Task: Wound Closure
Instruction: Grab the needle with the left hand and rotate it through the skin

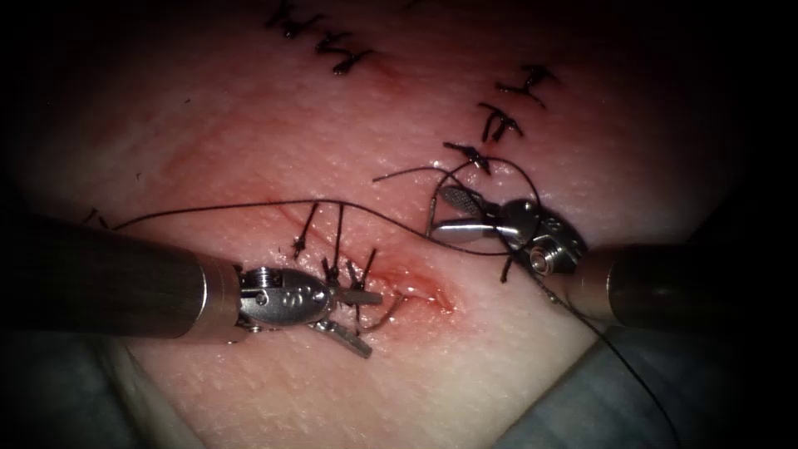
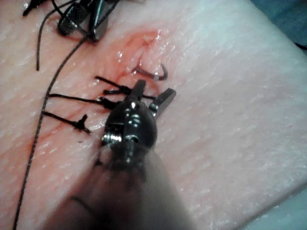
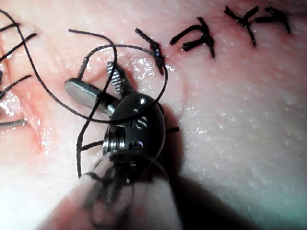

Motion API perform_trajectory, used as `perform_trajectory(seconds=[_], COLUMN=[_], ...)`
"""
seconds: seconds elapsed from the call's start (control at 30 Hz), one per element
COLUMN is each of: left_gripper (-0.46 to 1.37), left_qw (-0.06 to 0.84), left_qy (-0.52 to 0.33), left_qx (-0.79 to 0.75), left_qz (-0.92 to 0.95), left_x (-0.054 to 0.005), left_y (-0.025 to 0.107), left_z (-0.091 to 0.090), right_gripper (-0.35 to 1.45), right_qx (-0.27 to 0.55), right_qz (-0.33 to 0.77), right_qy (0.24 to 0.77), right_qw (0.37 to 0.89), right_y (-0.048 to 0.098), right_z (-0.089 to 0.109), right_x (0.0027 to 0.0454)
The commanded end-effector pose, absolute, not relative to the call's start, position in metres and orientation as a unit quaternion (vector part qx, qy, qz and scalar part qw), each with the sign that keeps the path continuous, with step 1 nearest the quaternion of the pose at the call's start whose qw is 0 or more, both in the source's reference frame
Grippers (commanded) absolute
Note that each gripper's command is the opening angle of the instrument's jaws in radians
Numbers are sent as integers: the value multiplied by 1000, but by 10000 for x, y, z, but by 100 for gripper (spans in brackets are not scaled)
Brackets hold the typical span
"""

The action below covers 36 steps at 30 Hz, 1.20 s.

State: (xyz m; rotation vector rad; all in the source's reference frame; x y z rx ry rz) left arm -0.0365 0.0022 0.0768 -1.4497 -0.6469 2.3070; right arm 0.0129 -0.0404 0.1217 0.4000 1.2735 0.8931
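Endoscope: left tool (image 1: 366, 320) lies over the lower end of the cut (image 1: 420, 287), jaws spread wide, holding nothing. The needle (image 1: 389, 312) sits just beyond the jaw tips as a short pale arc out of the tissue (image 1: 249, 141); the rest looks buried under the red-stained edge, so it's in the tissue, gripped by neither tool. The exposed arc lies just ahead of the left jaws, toward the picture's right, with its curve running roughly crosswise to them. Left tool is clearly nearer; right tool (image 1: 445, 214) is well apart, up and right of the cut, jaws open, thread (image 1: 249, 204) looped around them and trailing off left across the stitches (image 1: 332, 249). Can't tell if the loop is resting on the jaws or snagged. Left wrist view: left tool (image 2: 152, 92) jaws parted and empty; needle (image 2: 153, 73) is a small hook just past the tips, one end disappearing into the tissue beside the red fluid (image 2: 139, 40). Tip versus tail not discernible. Right wrist view: right tool (image 3: 98, 81) jaws wide apart, nothing clamped, thread (image 3: 144, 103) circling the jaws and wrist, crossing itself; where the strands touch the metal is hard to make out.
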Motion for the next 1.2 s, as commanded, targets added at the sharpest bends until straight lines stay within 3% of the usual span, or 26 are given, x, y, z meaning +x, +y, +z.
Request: perform_trajectory(seconds=[0.03, 0.1, 0.2, 0.33, 0.43, 0.7, 1.03, 1.1, 1.13, 1.2], left_gripper=[3, 0, 12, 43, 57, 65, 8, -14, -35, -35], left_qw=[168, 165, 151, 140, 138, 125, 114, 116, 120, 126], left_qy=[-227, -223, -219, -217, -216, -217, -213, -215, -218, -224], left_qx=[-515, -520, -530, -553, -568, -576, -583, -583, -583, -582], left_qz=[810, 808, 805, 792, 782, 778, 776, 775, 773, 771], left_x=[-365, -366, -370, -379, -383, -390, -401, -402, -403, -404], left_y=[21, 22, 25, 26, 26, 27, 32, 33, 33, 34], left_z=[770, 771, 774, 773, 773, 770, 766, 766, 766, 767], right_gripper=[110, 110, 109, 109, 109, 109, 108, 108, 108, 108], right_qx=[180, 181, 183, 185, 185, 186, 189, 189, 190, 191], right_qz=[399, 398, 397, 394, 393, 393, 393, 393, 393, 394], right_qy=[571, 572, 573, 573, 574, 574, 575, 575, 575, 574], right_qw=[694, 694, 694, 694, 695, 694, 692, 692, 692, 691], right_y=[-405, -405, -406, -408, -410, -414, -416, -416, -417, -417], right_z=[1217, 1217, 1218, 1219, 1220, 1222, 1221, 1221, 1221, 1221], right_x=[130, 131, 132, 133, 132, 133, 132, 132, 132, 131])
